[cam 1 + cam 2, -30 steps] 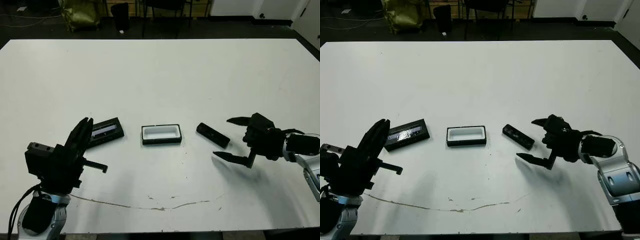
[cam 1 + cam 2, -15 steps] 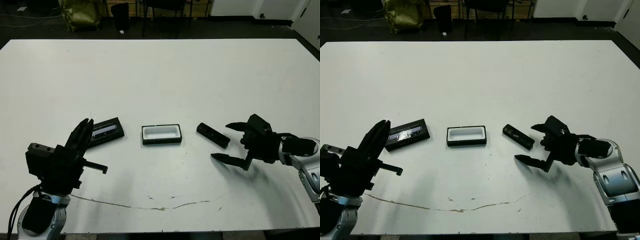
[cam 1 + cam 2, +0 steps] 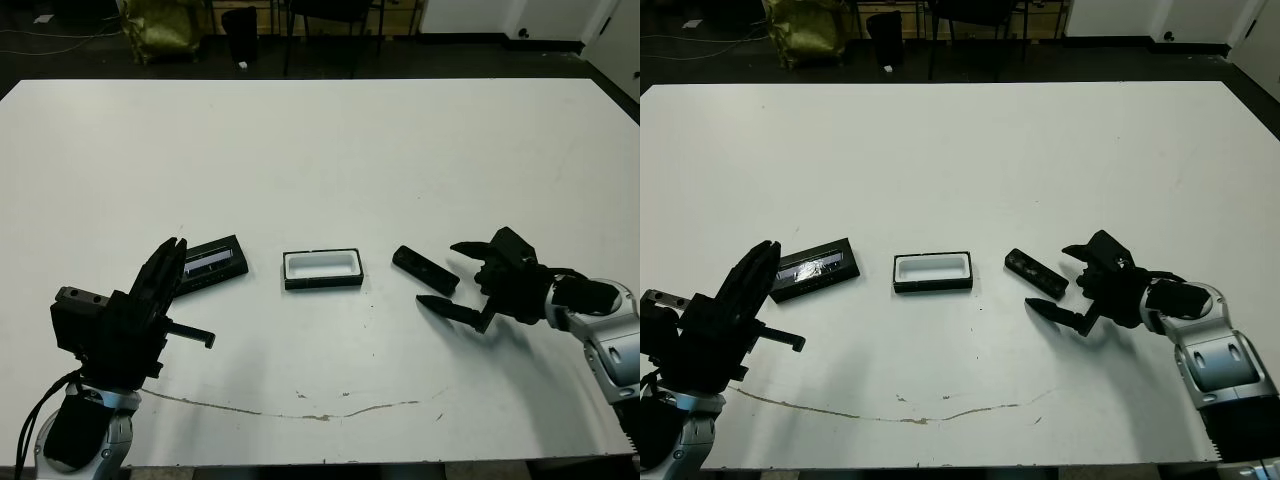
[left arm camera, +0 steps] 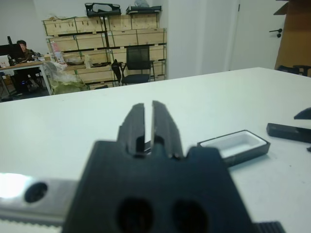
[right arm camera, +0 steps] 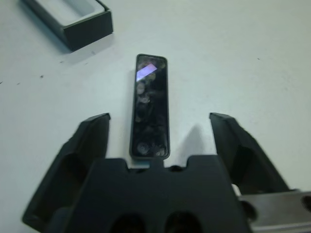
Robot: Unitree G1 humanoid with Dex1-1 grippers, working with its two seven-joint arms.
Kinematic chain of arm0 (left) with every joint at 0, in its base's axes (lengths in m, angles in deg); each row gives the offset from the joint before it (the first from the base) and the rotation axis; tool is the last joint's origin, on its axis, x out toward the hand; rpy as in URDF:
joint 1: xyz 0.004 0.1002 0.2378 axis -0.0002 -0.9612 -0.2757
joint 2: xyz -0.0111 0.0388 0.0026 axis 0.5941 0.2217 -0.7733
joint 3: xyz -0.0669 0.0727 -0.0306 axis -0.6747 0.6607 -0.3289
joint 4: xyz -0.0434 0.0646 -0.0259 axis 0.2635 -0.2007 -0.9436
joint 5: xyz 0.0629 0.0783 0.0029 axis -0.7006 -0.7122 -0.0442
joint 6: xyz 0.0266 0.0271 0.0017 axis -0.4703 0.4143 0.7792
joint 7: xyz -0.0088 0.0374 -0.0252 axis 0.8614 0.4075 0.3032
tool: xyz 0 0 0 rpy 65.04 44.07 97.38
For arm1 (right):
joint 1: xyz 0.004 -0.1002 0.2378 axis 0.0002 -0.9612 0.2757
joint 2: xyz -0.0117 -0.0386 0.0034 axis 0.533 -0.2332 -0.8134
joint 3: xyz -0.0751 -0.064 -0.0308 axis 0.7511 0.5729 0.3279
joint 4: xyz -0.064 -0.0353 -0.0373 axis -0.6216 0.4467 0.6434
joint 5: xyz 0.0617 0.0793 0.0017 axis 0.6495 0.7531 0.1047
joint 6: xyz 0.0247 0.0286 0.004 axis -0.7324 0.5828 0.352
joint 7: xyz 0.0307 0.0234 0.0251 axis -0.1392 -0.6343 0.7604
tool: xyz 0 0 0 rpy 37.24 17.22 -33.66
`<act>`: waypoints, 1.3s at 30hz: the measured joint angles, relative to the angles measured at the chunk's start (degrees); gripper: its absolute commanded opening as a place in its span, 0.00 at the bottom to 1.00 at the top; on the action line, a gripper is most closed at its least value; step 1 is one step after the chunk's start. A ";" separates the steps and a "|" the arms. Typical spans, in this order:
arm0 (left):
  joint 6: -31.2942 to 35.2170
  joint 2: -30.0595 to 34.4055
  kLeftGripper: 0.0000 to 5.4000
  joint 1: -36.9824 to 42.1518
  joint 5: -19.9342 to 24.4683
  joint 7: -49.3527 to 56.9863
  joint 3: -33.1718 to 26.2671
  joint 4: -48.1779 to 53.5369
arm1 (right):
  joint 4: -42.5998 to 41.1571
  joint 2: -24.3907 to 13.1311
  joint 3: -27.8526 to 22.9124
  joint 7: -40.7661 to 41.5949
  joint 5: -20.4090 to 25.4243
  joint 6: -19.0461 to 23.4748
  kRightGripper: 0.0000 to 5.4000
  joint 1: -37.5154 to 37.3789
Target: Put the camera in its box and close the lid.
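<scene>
Table: white, wide, bare over the whole far half; dark floor and furniture past the far edge; a thin brown crack line near the near edge, toward the left.
Open room: broad clear surface beyond the three black items; free gaps between lid and box and between box and camera; near strip in front of the box bare apart from the crack line.
Camera: slim black bar, lying flat, angled across the table, right of the box and apart from it; glossy top face with a pale reflection near the far end in the right wrist view.
Box: shallow black tray, white lining facing up, open, nothing inside; near the table's middle, between lid and camera.
Lid: flat black rectangle with a silvery strip along its face, lying left of the box, slightly skewed, separate from it.
Right gripper: low over the table just right of the camera; fingers spread wide, one on each side of the bar's near end, with a gap to the bar on both sides; nothing held.
Left gripper: raised over the near-left of the table, just beside the lid's left end; fingers pressed nearly together with only a thin slit between; nothing held.
Background: shelving, an office chair and a seated person at a desk, far beyond the table in the left wrist view.
</scene>
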 measured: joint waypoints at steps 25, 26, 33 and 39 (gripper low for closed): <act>0.69 -0.01 0.00 0.31 -0.14 0.51 0.08 0.09 | 5.44 0.43 4.03 9.29 0.36 2.64 0.13 6.87; 0.74 -0.01 0.00 0.32 -0.14 0.56 0.12 0.11 | 5.88 0.40 3.97 9.89 0.46 2.51 0.13 7.09; 1.12 -0.01 0.00 0.61 -0.20 0.59 0.28 0.13 | 8.19 0.30 1.97 12.13 1.67 4.37 0.12 9.59; 0.47 -0.01 0.00 1.27 -0.22 0.54 0.55 -0.19 | 8.34 0.99 -3.40 12.25 8.28 12.00 0.12 15.46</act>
